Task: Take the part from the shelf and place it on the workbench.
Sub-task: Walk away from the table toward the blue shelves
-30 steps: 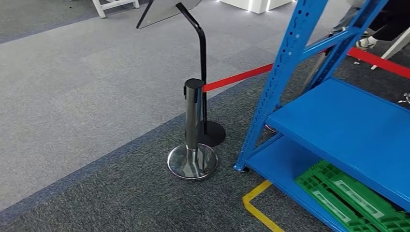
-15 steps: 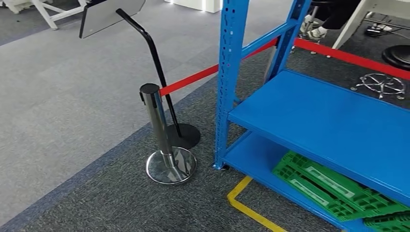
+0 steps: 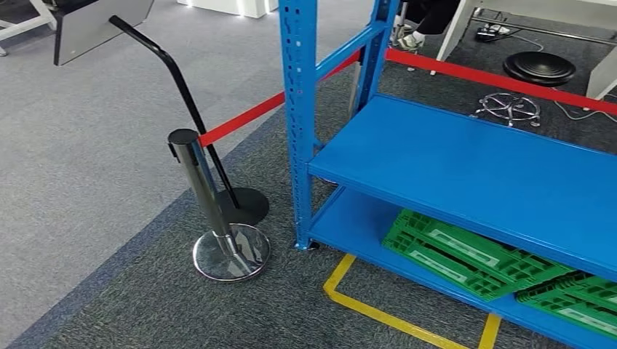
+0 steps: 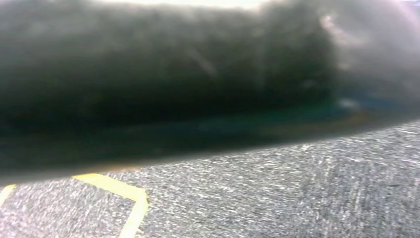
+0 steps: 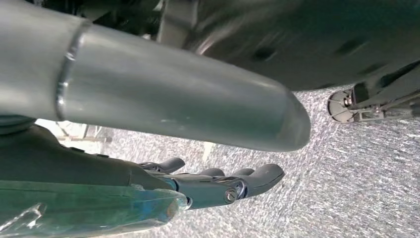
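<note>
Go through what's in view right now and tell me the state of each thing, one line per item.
blue shelf: upright, its middle level bare.
green crates: lying flat on the bottom level.
red belt: stretched taut from the post.
barrier post: standing, tilted in the picture.
sign stand: upright behind the post.
right hand: fingers spread, holding nothing.

Blue shelf, green crates below

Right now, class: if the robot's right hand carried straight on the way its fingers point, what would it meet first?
Probably nothing solid soon: the right hand holds nothing, and its dark fingers extend over the speckled grey carpet. Depth is unclear, so carpet is the likeliest first contact.
</note>
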`<state>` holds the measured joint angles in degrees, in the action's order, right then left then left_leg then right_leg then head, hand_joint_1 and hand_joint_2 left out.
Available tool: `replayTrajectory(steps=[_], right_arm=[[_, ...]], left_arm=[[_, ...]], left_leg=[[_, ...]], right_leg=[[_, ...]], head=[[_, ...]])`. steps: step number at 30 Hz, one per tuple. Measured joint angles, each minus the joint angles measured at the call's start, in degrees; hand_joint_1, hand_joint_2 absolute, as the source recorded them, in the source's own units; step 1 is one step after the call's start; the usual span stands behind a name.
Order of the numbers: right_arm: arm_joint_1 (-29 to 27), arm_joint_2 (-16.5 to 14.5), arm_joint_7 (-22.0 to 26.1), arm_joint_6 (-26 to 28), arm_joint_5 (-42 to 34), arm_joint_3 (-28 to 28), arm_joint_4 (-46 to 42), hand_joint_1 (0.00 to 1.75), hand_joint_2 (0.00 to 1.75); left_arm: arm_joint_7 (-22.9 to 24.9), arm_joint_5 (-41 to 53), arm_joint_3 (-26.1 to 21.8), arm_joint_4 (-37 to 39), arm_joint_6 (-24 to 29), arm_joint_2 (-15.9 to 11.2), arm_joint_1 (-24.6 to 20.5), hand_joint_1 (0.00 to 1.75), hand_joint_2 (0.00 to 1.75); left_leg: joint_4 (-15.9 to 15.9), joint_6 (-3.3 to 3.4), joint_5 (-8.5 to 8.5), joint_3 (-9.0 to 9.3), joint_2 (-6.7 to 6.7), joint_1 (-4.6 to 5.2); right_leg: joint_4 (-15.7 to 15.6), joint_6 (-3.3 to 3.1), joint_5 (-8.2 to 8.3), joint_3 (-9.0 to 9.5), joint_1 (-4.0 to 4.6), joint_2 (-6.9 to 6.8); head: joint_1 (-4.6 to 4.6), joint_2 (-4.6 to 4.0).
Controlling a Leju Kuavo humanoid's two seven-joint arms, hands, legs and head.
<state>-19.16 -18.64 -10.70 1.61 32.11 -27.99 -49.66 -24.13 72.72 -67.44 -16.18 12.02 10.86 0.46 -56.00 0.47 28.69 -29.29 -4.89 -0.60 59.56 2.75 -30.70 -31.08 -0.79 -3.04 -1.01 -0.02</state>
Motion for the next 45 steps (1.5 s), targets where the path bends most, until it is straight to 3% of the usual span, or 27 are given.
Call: replayTrajectory(steps=[2, 4, 5, 7, 8, 10, 11, 12, 13, 15, 17, 19, 20, 22, 23, 25, 27, 28, 30, 32, 35, 37, 40, 41, 42, 43, 45], right_arm=[[0.10, 0.00, 0.01, -0.02, -0.01, -0.05, 0.00, 0.00, 0.00], [0.00, -0.01, 0.01, -0.04, -0.02, -0.13, 0.01, 0.00, 0.00], [-0.05, -0.01, -0.01, -0.04, -0.02, -0.20, 0.01, 0.00, 0.00], [-0.09, -0.02, -0.05, -0.09, -0.07, -0.30, 0.00, 0.00, 0.00], [-0.07, -0.02, -0.08, -0.13, -0.11, -0.32, -0.01, 0.00, 0.00], [-0.11, -0.02, -0.15, -0.21, -0.21, -0.32, -0.02, 0.00, 0.00], [-0.18, -0.02, -0.19, -0.22, -0.26, -0.32, -0.02, 0.00, 0.00], [-0.26, -0.02, -0.25, -0.24, -0.29, -0.32, -0.02, 0.00, 0.00], [-0.33, -0.02, -0.32, -0.23, -0.33, -0.32, -0.02, 0.00, 0.00], [-0.35, -0.04, -0.52, -0.23, -0.41, -0.29, -0.03, 0.00, 0.00], [-0.34, -0.06, -0.73, -0.25, -0.56, -0.19, -0.11, 0.00, 0.00], [-0.62, -0.06, -0.98, -0.27, -0.70, -0.11, -0.20, 0.00, 0.00], [-0.84, -0.05, -1.10, -0.28, -0.75, -0.09, -0.22, 0.00, 0.00], [-1.05, -0.03, -1.22, -0.30, -0.83, -0.05, -0.29, 0.00, 0.00], [-0.98, -0.03, -1.24, -0.32, -0.88, -0.03, -0.32, 0.00, 0.00], [-0.80, -0.02, -1.23, -0.36, -0.96, 0.04, -0.36, 0.00, 0.00], [-0.87, -0.02, -1.22, -0.39, -0.98, 0.08, -0.37, 0.00, 0.00], [-0.95, -0.02, -1.20, -0.39, -0.98, 0.08, -0.38, 0.00, 0.00], [-1.06, -0.02, -1.14, -0.36, -1.14, 0.08, -0.46, 0.00, 0.00], [-1.14, -0.02, -1.09, -0.16, -1.51, 0.20, -0.60, 0.00, 0.00], [-1.45, -0.02, -1.08, 0.09, -1.86, 0.36, -0.71, 0.00, 0.00], [-1.54, -0.02, -1.08, 0.14, -1.92, 0.43, -0.79, 0.00, 0.00], [-1.44, -0.02, -1.08, 0.14, -1.93, 0.53, -0.90, 0.00, 0.00], [-1.44, -0.02, -1.09, 0.14, -1.94, 0.54, -0.91, 0.00, 0.00], [-1.45, -0.02, -1.09, 0.14, -1.96, 0.54, -0.91, 0.00, 0.00], [-1.45, -0.02, -1.10, 0.13, -1.96, 0.55, -0.92, 0.00, 0.00], [-1.42, -0.02, -1.13, 0.14, -1.98, 0.66, -0.94, 0.00, 0.00]], left_arm=[[0.00, 0.00, -0.10, 0.04, 0.00, -0.03, -0.06, 0.00, 0.00], [0.00, 0.00, -0.14, 0.05, 0.00, -0.04, -0.22, 0.00, 0.00], [0.00, 0.00, -0.14, 0.05, 0.00, -0.04, -0.31, 0.00, 0.00], [0.00, -0.01, -0.20, 0.05, 0.00, -0.04, -0.30, 0.00, 0.00], [0.00, -0.02, -0.25, 0.05, 0.00, -0.04, -0.22, 0.00, 0.00], [0.00, -0.04, -0.32, 0.07, 0.00, -0.04, 0.02, 0.00, 0.00], [0.00, -0.04, -0.34, 0.09, 0.00, -0.03, 0.09, 0.00, 0.00], [0.00, -0.04, -0.34, 0.10, 0.00, -0.04, 0.12, 0.00, 0.00], [0.00, -0.04, -0.35, 0.11, 0.00, -0.04, 0.13, 0.00, 0.00], [-0.04, -0.04, -0.41, 0.12, 0.00, -0.18, 0.15, 0.00, 0.00], [-0.17, -0.01, -0.49, 0.15, -0.03, -0.30, 0.12, 0.00, 0.00], [-0.37, 0.02, -0.51, 0.19, -0.07, -0.28, -0.02, 0.00, 0.00], [-0.45, 0.02, -0.51, 0.19, -0.10, -0.26, -0.09, 0.00, 0.00], [-0.62, 0.02, -0.54, 0.20, -0.21, -0.26, -0.05, 0.00, 0.00], [-0.67, 0.01, -0.58, 0.21, -0.31, -0.28, 0.03, 0.00, 0.00], [-0.74, 0.00, -0.68, 0.21, -0.52, -0.34, 0.20, 0.00, 0.00], [-0.82, 0.03, -0.74, 0.21, -0.86, -0.35, 0.19, 0.00, 0.00], [-0.91, 0.03, -0.75, 0.21, -1.00, -0.33, 0.14, 0.00, 0.00], [-1.29, -0.15, -0.85, 0.22, -1.23, -0.28, -0.06, 0.00, 0.00], [-1.82, -0.51, -1.09, 0.23, -1.43, -0.24, -0.35, 0.00, 0.00], [-2.19, -0.77, -1.52, 0.23, -1.64, -0.22, -0.65, 0.00, 0.00], [-2.31, -0.81, -1.74, 0.23, -1.69, -0.23, -0.64, 0.00, 0.00], [-2.39, -0.90, -2.01, 0.24, -1.78, -0.20, -0.43, 0.00, 0.00], [-2.44, -0.94, -2.06, 0.25, -1.81, -0.18, -0.34, 0.00, 0.00], [-2.49, -0.98, -2.09, 0.25, -1.85, -0.17, -0.27, 0.00, 0.00], [-2.55, -1.01, -2.11, 0.25, -1.86, -0.19, -0.22, 0.00, 0.00], [-2.61, -1.05, -2.15, 0.25, -1.86, -0.24, -0.22, 0.00, 0.00]], left_leg=[[-0.23, -0.67, 0.25, 0.34, -0.85, 0.26], [-0.31, -1.36, 0.43, 0.61, -1.45, 0.11], [-0.69, -1.74, 0.93, 0.58, -0.77, -0.04], [-4.38, -2.28, 3.81, -0.81, 1.88, -0.27], [-7.91, -2.39, 5.87, -2.28, 3.26, -0.30], [-15.07, -2.34, 8.77, -5.54, 4.11, -0.30], [-16.60, -2.23, 8.61, -6.38, 4.19, -0.29], [-15.99, -2.03, 7.27, -6.30, 4.29, -0.28], [-13.44, -1.75, 5.05, -5.36, 4.64, -0.27], [-6.32, -0.93, 0.77, -2.65, 7.17, -0.27], [-2.08, -0.37, -0.30, -1.12, 9.27, -0.26], [-1.06, -0.08, 0.01, -0.84, 8.76, -0.25], [-0.75, 0.14, -0.15, -0.76, 8.11, -0.31], [-0.03, 0.61, -0.46, -0.53, 6.60, -0.50], [0.08, 0.75, -0.49, -0.45, 5.71, -0.44], [0.07, 0.91, -0.39, -0.46, 3.89, -0.31], [0.04, 0.90, -0.25, -0.42, 2.33, -0.27], [0.02, 0.80, -0.17, -0.34, 1.82, -0.27], [-0.16, 0.37, 0.11, -0.11, 1.16, -0.15], [-0.50, -0.27, 0.31, -0.04, 0.90, 0.09], [-0.80, -1.20, 0.45, 0.05, 1.05, -0.02], [-3.14, -1.81, 2.46, -0.85, 2.41, -0.23], [-13.65, -2.14, 8.01, -5.44, 4.06, -0.32], [-16.21, -2.12, 8.65, -6.61, 4.15, -0.32], [-16.83, -2.02, 8.09, -6.93, 4.17, -0.31], [-15.23, -1.83, 6.43, -6.24, 4.19, -0.30], [-8.21, -1.25, 2.12, -3.10, 4.45, -0.18]], right_leg=[[-2.86, -0.72, 0.67, 1.49, 0.16, -1.08], [-2.76, -1.59, 0.88, 1.40, 0.22, 0.10], [-2.81, -1.96, 1.05, 1.46, 0.16, 0.62], [-2.97, -2.64, 1.49, 1.64, -0.03, 1.79], [-2.96, -2.81, 1.59, 1.56, 0.01, 2.46], [-2.94, -2.96, 1.69, 1.46, 0.16, 3.98], [-2.93, -2.98, 1.70, 1.49, 0.24, 4.80], [-2.92, -2.98, 1.70, 1.57, 0.30, 5.65], [-2.92, -2.97, 1.70, 1.69, 0.35, 6.50], [-2.81, -2.85, 1.63, 1.67, 0.41, 8.05], [-2.56, -2.35, 1.64, 1.13, 0.34, 9.33], [-2.60, -1.51, 1.85, 0.32, 0.20, 10.45], [-2.47, -1.14, 1.73, -0.02, 0.18, 10.11], [0.31, -0.64, -0.29, -1.53, 0.30, 7.48], [3.41, -0.48, -2.14, -3.06, 0.29, 5.68], [10.73, -0.11, -5.64, -6.68, 0.17, 3.94], [13.03, 0.18, -5.61, -7.65, 0.07, 3.40], [10.90, 0.25, -4.04, -6.41, 0.01, 3.13], [2.87, 0.09, -0.43, -1.87, -0.01, 2.30], [-2.20, -0.60, 1.04, 1.07, 0.08, 1.81], [-2.70, -1.82, 1.18, 1.06, 0.17, 1.95], [-2.87, -2.54, 1.45, 1.27, 0.02, 2.09], [-2.86, -3.06, 1.65, 1.24, 0.11, 2.55], [-2.84, -3.10, 1.64, 1.23, 0.19, 2.77], [-2.83, -3.11, 1.64, 1.27, 0.26, 3.03], [-2.82, -3.12, 1.62, 1.36, 0.31, 3.29], [-2.79, -3.02, 1.55, 1.49, 0.44, 3.75]], head=[[0.23, 0.00], [0.41, 0.00], [0.47, 0.00], [0.66, 0.00], [0.78, 0.00], [0.82, 0.00], [0.85, 0.00], [0.85, 0.00], [0.86, 0.00], [0.87, 0.00], [0.96, 0.00], [1.03, 0.00], [1.00, 0.00], [0.61, 0.00], [0.46, 0.00], [0.30, 0.00], [0.30, 0.00], [0.29, 0.00], [0.27, 0.00], [0.47, 0.00], [0.71, 0.00], [0.86, 0.00], [1.10, 0.00], [1.12, 0.00], [1.15, 0.00], [1.16, 0.00], [1.18, 0.00]])
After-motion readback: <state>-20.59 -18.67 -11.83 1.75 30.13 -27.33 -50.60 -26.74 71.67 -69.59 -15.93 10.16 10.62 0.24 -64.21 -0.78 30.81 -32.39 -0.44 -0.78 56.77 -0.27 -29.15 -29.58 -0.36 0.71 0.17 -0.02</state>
